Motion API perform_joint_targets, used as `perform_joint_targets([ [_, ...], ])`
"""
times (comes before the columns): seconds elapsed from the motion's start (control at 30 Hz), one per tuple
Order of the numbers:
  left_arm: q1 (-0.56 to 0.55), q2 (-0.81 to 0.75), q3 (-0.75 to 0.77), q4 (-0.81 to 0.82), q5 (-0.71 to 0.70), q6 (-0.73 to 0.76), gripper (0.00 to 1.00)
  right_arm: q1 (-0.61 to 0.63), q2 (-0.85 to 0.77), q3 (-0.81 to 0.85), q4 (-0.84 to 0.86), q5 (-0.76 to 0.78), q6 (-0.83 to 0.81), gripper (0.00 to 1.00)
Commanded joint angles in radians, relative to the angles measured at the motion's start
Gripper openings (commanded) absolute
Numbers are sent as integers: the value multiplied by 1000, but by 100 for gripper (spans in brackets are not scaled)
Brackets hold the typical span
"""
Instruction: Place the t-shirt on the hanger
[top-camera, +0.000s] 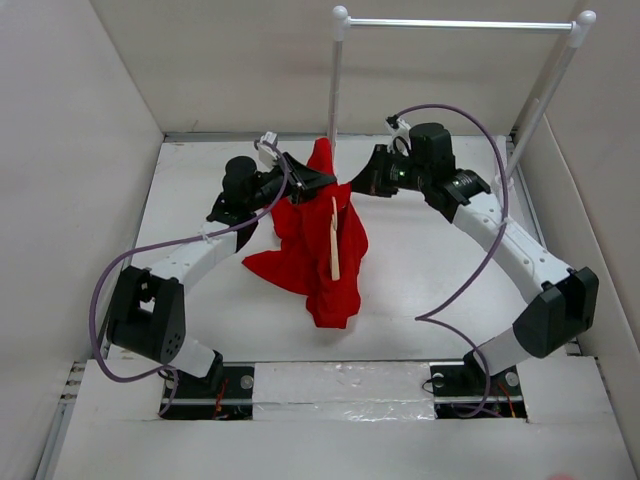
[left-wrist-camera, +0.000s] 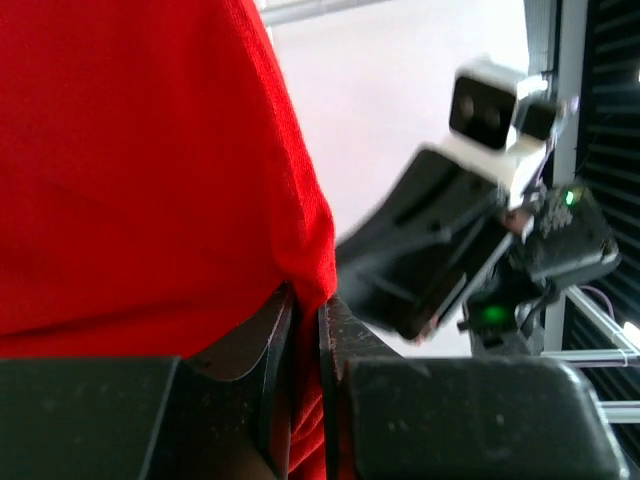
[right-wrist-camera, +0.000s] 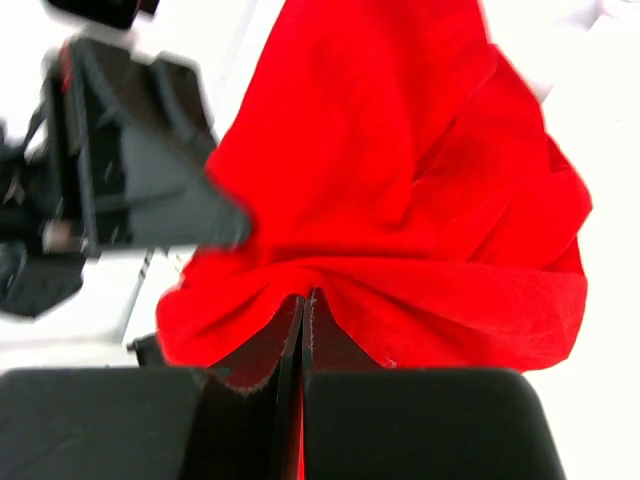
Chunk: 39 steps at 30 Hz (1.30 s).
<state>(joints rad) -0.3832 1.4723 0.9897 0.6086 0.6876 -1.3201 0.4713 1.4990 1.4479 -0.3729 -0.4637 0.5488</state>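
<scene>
Black fingers of the left gripper (left-wrist-camera: 305, 310) fill the bottom of the left wrist view, clenched nearly together on a fold of the bright red soft cloth t-shirt (left-wrist-camera: 140, 170), whose fabric runs down into the slit between them. Opposite, the right gripper (right-wrist-camera: 303, 305) is likewise pinched tight on a red edge that bunches over its tips. From above, the two grippers face each other and hold the garment up by its top, so that it hangs in a crumpled drape over the white table (top-camera: 430, 280), just in front of the left post of the white metal rail (top-camera: 460, 23). A thin pale beige wooden hanger (top-camera: 335, 240) shows as an upright strip against the front of the cloth; whether any of it sits inside the shirt cannot be told. This looks like the dressing step, not yet finished. Next, the cloth probably needs spreading so an opening can be drawn over the hanger's arms without dropping it.
</scene>
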Motion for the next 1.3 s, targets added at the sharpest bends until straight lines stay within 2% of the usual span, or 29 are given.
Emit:
perform_joint_targets([
  [0.0,-16,-4,7,2,64,8,0,-13,46,75,51,23,57,0],
  [0.17,-16,-1,-60,-4,10,13,0,-2,72,72,43,34,100,0],
  [0.3,-16,23,-112,139,6,-76,0,-2,95,31,26,46,137,0],
  [0.53,-16,62,-123,313,84,-234,0,-3,129,-3,-9,126,109,0],
  [0.73,-16,57,-100,286,81,-234,0,-36,99,6,46,69,137,0],
  [0.87,-16,95,-94,413,69,-335,0,-13,99,22,-41,45,86,22],
  [0.93,-7,98,-80,396,47,-334,0,-13,84,6,-76,27,68,36],
  [1.07,3,89,-36,306,9,-282,0,-4,-18,-40,-135,81,39,54],
  [1.2,12,91,-17,266,-5,-266,0,-3,-149,-92,-191,164,19,58],
  [1.27,12,91,-14,255,-14,-261,0,7,-218,-125,-201,177,4,51],
])
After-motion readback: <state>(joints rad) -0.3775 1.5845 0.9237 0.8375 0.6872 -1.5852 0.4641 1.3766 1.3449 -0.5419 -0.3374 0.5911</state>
